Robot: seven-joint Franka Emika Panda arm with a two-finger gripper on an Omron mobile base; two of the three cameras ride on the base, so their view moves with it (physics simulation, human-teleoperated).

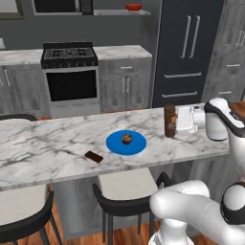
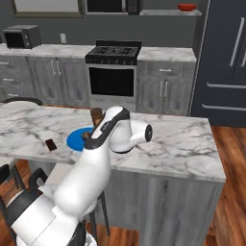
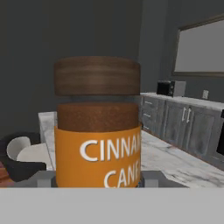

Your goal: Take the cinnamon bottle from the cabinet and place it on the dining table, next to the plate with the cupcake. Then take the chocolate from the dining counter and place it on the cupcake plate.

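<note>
- Left base view: cinnamon bottle was held upright above the marble dining table, right of the blue plate and apart from it. Bottle looked dark brown, tall, cylindrical, with a darker cap. Gripper came in from the right at bottle height, its white hand right up against the bottle; looked clenched on it, though the fingers were hard to make out. Cupcake sat mid-plate. Chocolate, a small dark bar, lay flat on the table left of the plate and nearer the front edge, not touching the plate. Two dark stools stood under the table edge. Stove and fridge at the back.
- Right base view: arm covered the right part of the plate; top of the bottle peeked out behind the arm. Chocolate lay left of the plate.
- Hand view: bottle was close up, between the finger tips. Wood-grain brown lid, brown powder band under it, orange label with white letters "CINNA…" cut off by the curve. Claw was grasping the bottle low on the label.
</note>
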